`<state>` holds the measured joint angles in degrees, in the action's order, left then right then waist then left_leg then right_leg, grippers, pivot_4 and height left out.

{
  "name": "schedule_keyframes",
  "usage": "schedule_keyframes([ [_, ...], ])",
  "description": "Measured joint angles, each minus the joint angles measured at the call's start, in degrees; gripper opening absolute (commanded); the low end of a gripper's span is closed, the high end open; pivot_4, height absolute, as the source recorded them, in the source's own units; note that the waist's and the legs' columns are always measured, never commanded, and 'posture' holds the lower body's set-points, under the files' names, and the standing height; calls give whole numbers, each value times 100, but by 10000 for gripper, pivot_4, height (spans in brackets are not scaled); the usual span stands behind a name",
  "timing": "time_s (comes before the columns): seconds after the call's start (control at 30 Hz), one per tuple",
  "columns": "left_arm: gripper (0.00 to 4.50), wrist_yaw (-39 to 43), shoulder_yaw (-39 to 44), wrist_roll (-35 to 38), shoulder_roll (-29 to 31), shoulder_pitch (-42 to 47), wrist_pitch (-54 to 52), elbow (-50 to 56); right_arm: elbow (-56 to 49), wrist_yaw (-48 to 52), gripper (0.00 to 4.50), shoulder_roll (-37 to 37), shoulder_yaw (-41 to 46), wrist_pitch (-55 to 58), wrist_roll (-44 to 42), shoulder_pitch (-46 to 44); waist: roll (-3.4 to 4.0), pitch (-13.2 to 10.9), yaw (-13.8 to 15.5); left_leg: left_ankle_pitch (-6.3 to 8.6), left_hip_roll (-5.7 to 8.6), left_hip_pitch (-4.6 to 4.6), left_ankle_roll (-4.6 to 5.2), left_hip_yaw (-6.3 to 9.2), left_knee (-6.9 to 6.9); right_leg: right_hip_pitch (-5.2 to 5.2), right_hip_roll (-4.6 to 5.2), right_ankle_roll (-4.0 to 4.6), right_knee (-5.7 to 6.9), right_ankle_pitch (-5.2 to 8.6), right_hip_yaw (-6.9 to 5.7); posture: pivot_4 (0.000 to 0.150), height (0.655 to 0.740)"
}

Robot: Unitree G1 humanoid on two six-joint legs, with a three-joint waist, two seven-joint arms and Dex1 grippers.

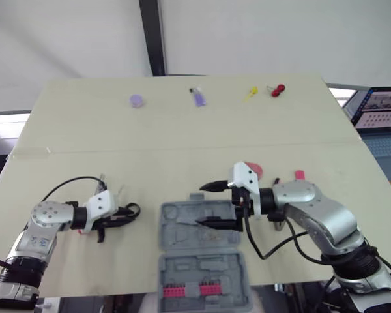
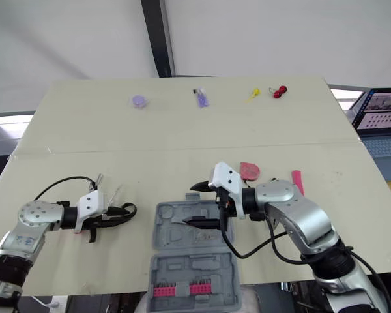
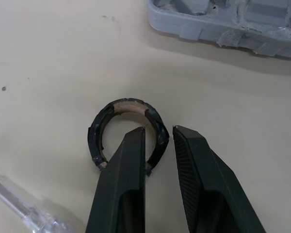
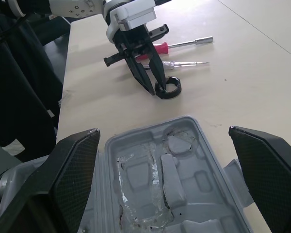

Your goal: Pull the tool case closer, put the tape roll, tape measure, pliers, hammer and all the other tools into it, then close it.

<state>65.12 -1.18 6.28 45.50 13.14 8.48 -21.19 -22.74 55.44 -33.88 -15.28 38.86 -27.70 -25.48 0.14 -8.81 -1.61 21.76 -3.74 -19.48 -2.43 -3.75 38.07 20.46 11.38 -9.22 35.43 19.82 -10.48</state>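
Tape roll (image 3: 131, 104) flat on table, just left of open tool case (image 1: 182, 238), apart from it. Left gripper (image 3: 158, 131) at roll, narrow gap, one finger inside ring, other outside, wall not yet pinched. Right gripper (image 1: 201, 205) wide, over case's far half. Left arm nearer; case lies to roll's right.

A pale cream surface (image 1: 182, 130), crossed by 1 seam (image 1: 182, 149) beyond the right tool (image 1: 203, 205), backs onto a white wall (image 1: 280, 32) with 1 dark post (image 1: 153, 36). A laptop (image 1: 378, 111) stands farther right of that tool.
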Motion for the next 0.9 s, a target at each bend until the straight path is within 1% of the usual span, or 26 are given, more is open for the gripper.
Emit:
schedule_keyframes([
  [0.07,10035,-2,-4,-5,-4,15,42,-15,0,0,45000,0,0,1,0,0,0,0,1,0,0,0,0,0,0,0,0,0,0,0,0,1500,7400],
  [0.17,1338,-5,-5,-6,-30,58,99,-94,0,0,45000,0,0,3,0,0,0,0,1,0,0,0,0,0,1,0,0,0,0,0,0,1500,7400],
  [0.2,237,-7,-4,-5,-43,80,110,-135,0,0,45000,0,0,4,0,0,0,0,0,0,0,0,0,0,1,0,0,0,1,0,0,1500,7400],
  [0.5,237,10,-8,1,-55,116,233,-238,0,0,45000,1,35,4,-11,-1,-1,1,0,0,0,1,0,0,1,0,0,0,1,0,0,1500,7400],
  [0.6,237,117,15,129,-54,115,37,-182,-1,-1,45000,2,178,1,-42,-22,-1,1,0,0,0,1,0,0,1,0,0,0,1,0,0,1500,7400],
  [0.67,237,207,59,305,-37,115,-252,0,-36,-6,45000,-2,297,5,-79,-51,-1,0,1,0,0,0,0,0,1,0,0,0,1,0,0,1500,7400],
  [0.8,237,546,170,911,201,183,-1250,947,-565,-18,45000,-206,749,128,-405,-51,-3,0,9,0,0,-3,0,7,3,0,2,0,4,0,1,1500,7400],
  [0.9,237,687,174,1253,223,315,-1952,1567,-810,-34,45000,-380,930,155,-513,45,-4,0,8,0,0,-3,0,6,2,-1,2,0,4,0,2,1500,7400],
])
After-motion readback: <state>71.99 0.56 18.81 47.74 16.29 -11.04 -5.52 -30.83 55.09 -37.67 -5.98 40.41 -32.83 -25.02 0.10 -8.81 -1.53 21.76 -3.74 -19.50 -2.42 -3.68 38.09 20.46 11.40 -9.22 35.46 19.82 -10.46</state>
